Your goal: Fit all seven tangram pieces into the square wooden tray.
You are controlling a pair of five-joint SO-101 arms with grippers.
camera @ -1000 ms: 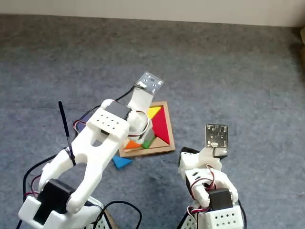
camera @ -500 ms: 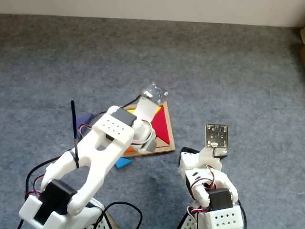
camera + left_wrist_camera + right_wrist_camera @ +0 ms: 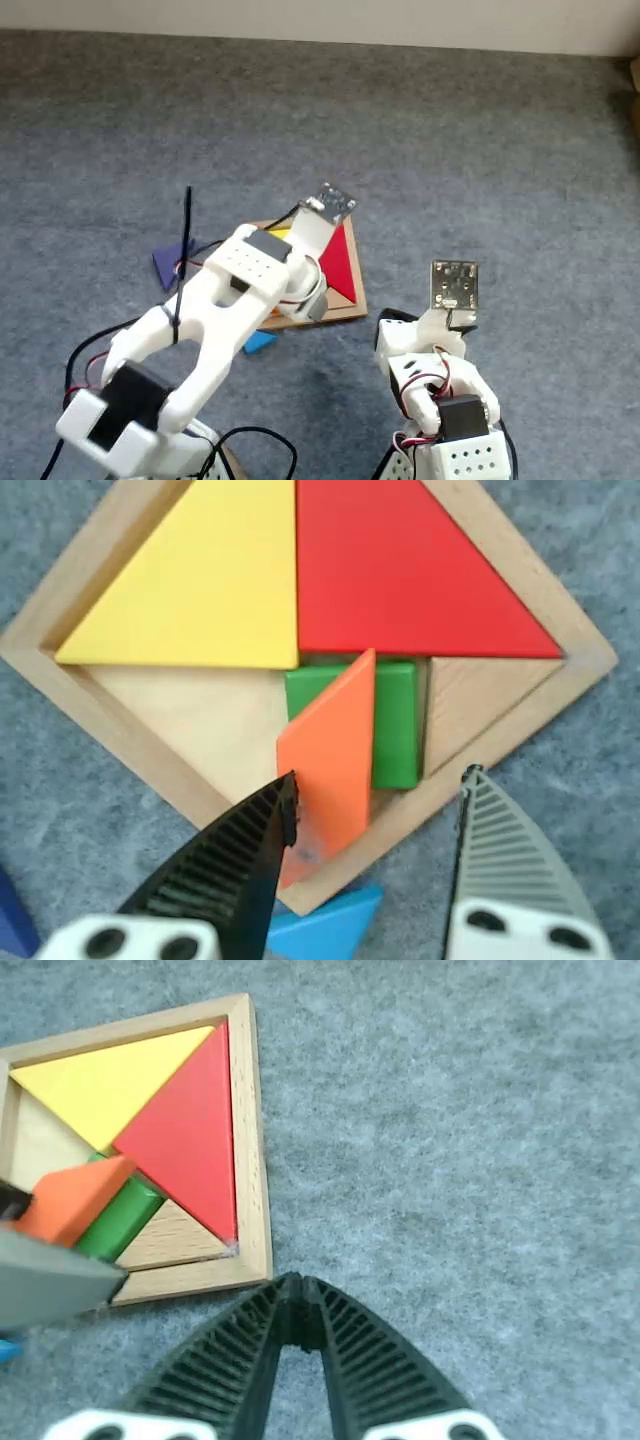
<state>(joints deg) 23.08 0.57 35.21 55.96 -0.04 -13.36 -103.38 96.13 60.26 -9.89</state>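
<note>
The square wooden tray [image 3: 90, 695] holds a yellow triangle [image 3: 200, 590], a red triangle [image 3: 400, 570] and a green square [image 3: 395, 725]. An orange parallelogram [image 3: 330, 755] lies tilted, partly on the green square and across the tray's rim. My left gripper [image 3: 379, 776] hovers open above that corner, its black finger [image 3: 250, 850] touching the orange piece. A blue triangle [image 3: 325, 925] lies on the carpet just outside the rim. A purple piece [image 3: 165, 262] rests left of the tray [image 3: 345, 310]. My right gripper [image 3: 295, 1285] is shut, on the carpet side of the tray [image 3: 245, 1140].
Grey carpet surrounds the tray on all sides. The left arm [image 3: 220, 310] covers much of the tray in the high view, with a black cable [image 3: 186, 240] sticking up beside it. The right arm [image 3: 440, 380] stands to the tray's right.
The left arm has swung rightward over the tray, covering the orange and green pieces in the high view and uncovering the purple piece. The right arm has not moved.
</note>
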